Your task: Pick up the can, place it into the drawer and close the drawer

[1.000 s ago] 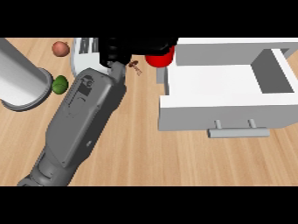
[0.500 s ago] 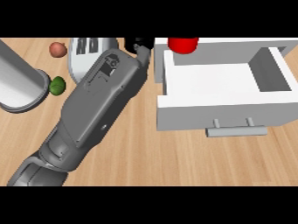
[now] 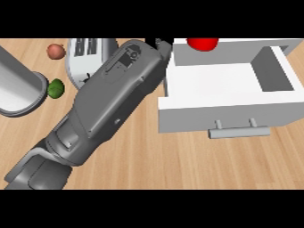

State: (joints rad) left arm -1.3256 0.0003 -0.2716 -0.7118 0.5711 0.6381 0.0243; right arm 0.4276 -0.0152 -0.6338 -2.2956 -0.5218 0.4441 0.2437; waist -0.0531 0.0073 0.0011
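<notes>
The red can shows at the view's top edge, above the back wall of the open white drawer. My left forearm runs from the lower left up to the top middle. Only black bits of my left hand show, just left of the can, and the rest is cut off by the top edge. The can stays with the hand, so the hand is shut on it. The drawer's inside is bare white, and its handle points toward me. My right hand is not in view.
A tall pale cylinder stands at the left. Beside its base lies a green round fruit, with a brownish round one farther back. A white toaster lies partly under my forearm. Bare wooden counter lies in front.
My left arm has stretched forward and to the right, carrying the can from left of the drawer to above its back wall. The hand has slipped mostly past the top edge.
</notes>
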